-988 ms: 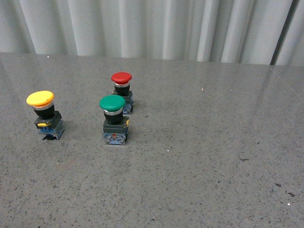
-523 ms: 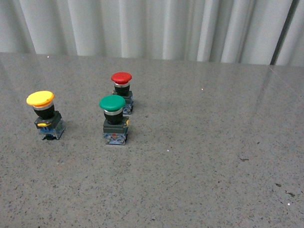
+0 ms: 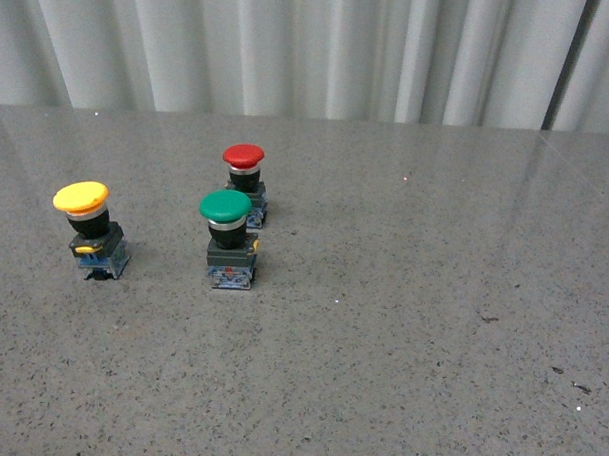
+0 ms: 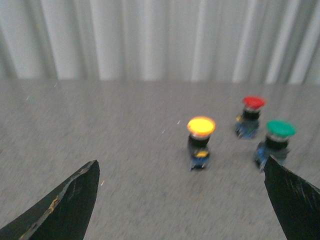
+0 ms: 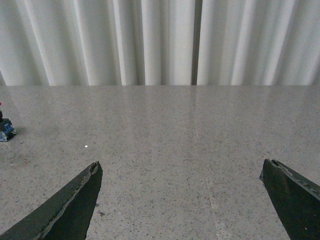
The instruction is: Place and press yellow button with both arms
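Yellow button (image 3: 89, 231): found upright at the left of the table (image 3: 431, 322), apart from the green button (image 3: 226, 237) and the red button (image 3: 244, 178).
Left gripper (image 4: 181, 162): held wide open and empty, and aimed at it, probably for grasping.
Right gripper (image 5: 181, 164): spread open and empty, well apart from it.

The left tool (image 4: 181, 161), spread wide, faces the upright yellow button (image 4: 201, 128), well apart.

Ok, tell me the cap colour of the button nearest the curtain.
Red cap, clearest in the front view.
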Controlling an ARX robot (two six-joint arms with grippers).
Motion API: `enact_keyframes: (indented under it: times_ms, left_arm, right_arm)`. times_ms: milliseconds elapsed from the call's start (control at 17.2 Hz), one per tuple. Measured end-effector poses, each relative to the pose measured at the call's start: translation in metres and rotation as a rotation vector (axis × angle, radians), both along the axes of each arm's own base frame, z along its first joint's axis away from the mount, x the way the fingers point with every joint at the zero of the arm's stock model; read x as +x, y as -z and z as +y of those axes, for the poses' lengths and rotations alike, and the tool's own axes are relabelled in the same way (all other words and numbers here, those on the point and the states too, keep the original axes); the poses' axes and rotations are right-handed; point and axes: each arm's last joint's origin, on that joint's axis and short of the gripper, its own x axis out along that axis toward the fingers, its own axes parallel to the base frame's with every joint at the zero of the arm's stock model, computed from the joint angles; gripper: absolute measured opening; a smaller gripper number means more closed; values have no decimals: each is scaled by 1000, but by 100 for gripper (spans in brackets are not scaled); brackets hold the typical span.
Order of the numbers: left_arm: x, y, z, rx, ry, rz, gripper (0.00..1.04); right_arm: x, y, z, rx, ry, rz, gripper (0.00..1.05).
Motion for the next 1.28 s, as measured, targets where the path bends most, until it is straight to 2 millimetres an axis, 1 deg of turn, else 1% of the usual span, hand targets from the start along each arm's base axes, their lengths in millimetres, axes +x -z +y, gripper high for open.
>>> enact_keyframes:
  times_ms: [58,116,174,291,349,407,523,640,698,756,814,872,930,988,1105,1163,1221,1279]
  left_arm:
    - [0,1,-1,25,-55,143,98]
    - [2,-5,0,49,-99,234,98]
    - [4,-13,1,47,-116,219,98]
    - [19,-50,0,45,-124,94,98]
    - [32,-64,-3,53,-99,78,98]
    - [49,-74,-5,69,-84,86,98]
    - [96,-92,-11,90,-43,144,98]
    - [139,-102,-19,102,-12,216,98]
    - [166,-102,-23,114,-15,252,98]
    - [189,-95,-26,123,-18,307,98]
    - [205,-84,-29,125,-3,371,98]
    - [215,-73,-31,117,23,418,98]
    - [225,-56,-32,118,33,468,98]
    - [227,-49,-34,115,41,490,98]
    - [228,-42,-41,101,61,489,98]
    - [225,-37,-45,105,72,500,98]
    - [217,-23,-48,119,74,546,98]
    - [215,-17,-49,122,76,568,98]
  right_arm:
    - [0,0,0,0,1,0,98]
    - [0,0,0,0,0,0,98]
    - [0,0,0,0,0,-1,98]
    - [0,0,0,0,0,0,98]
    - [0,0,0,0,0,0,98]
    - [0,0,0,0,0,0,98]
    - [0,0,0,0,0,0,98]
    - [0,0,0,0,0,0,98]
    - [0,0,0,0,0,0,98]
    - [0,0,0,0,0,0,98]
    - [0,0,0,0,0,0,98]
    - [0,0,0,0,0,0,98]
    - [0,0,0,0,0,0,98]
    - [0,0,0,0,0,0,98]
    - [0,0,0,0,0,0,98]
    - [0,0,0,0,0,0,98]
    - [0,0,0,0,0,0,98]
    - [0,0,0,0,0,0,98]
